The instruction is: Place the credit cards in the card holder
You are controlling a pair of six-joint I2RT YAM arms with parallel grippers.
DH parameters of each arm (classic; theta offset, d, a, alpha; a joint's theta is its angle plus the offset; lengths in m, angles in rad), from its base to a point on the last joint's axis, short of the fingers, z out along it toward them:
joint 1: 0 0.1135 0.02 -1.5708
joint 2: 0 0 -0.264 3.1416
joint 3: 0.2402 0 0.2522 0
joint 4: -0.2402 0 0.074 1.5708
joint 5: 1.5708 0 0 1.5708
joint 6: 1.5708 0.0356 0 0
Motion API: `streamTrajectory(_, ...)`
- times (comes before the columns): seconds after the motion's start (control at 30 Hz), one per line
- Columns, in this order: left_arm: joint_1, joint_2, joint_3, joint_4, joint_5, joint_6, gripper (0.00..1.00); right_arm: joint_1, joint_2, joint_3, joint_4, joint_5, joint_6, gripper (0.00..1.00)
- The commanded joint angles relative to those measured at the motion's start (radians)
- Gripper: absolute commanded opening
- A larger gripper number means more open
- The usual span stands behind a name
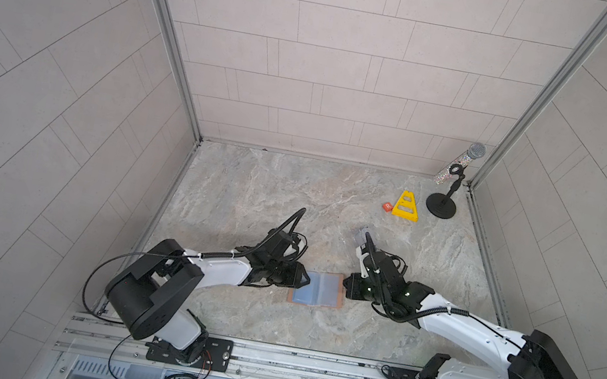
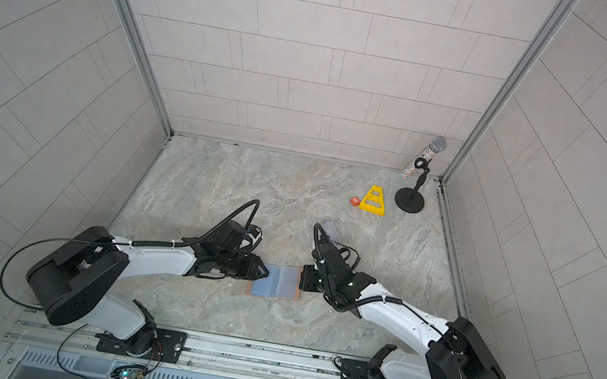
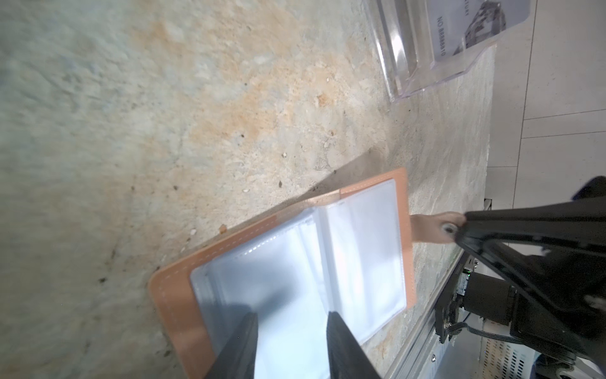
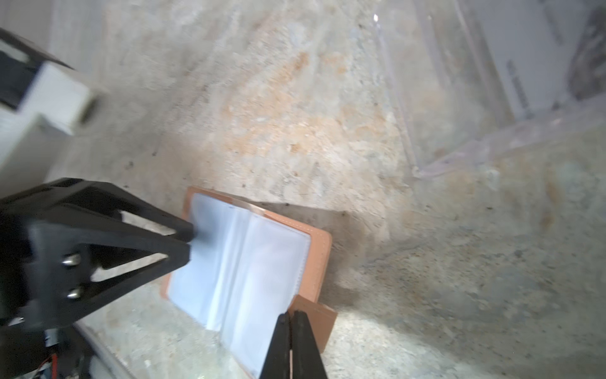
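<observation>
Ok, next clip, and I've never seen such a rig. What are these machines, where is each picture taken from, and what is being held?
Those are two robot arms, left and right, mounted along the near edge, each ending in a two-fingered gripper. The two wide pictures come from one overhead camera head; the close-ups come from cameras on the wrists. On the marble table lies the card holder, open, clear sleeves up. The right gripper is shut on its snap tab; the left gripper has its jaws apart over the sleeves, seemingly holding nothing. Beyond it stands a clear stand with a white card in it. Far back are a yellow triangle, a small orange block and a microphone on a stand.
</observation>
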Motion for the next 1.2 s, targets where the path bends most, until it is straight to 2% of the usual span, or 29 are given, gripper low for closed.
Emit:
streamTrajectory(0.0, -0.005, -0.030, -0.013, -0.052, -0.037, 0.013, 0.42, 0.001, -0.042, 0.062, 0.027, -0.079, -0.011, 0.00)
streamTrajectory(0.23, -0.005, -0.086, -0.055, -0.003, -0.059, -0.015, 0.43, 0.002, -0.010, 0.089, 0.171, -0.223, 0.031, 0.00)
streamTrajectory(0.4, -0.006, -0.167, -0.078, -0.016, -0.097, -0.022, 0.47, 0.019, 0.038, 0.125, 0.190, -0.221, 0.038, 0.00)
streamTrajectory(0.67, -0.005, -0.308, -0.120, -0.063, -0.176, -0.023, 0.59, 0.061, 0.143, 0.163, 0.283, -0.237, 0.074, 0.00)
streamTrajectory(1.07, -0.004, -0.449, -0.173, -0.158, -0.298, -0.047, 0.59, 0.102, 0.321, 0.184, 0.566, -0.330, 0.202, 0.00)
streamTrajectory(1.17, -0.004, -0.487, -0.192, -0.157, -0.324, -0.058, 0.59, 0.109, 0.334, 0.194, 0.567, -0.326, 0.206, 0.00)
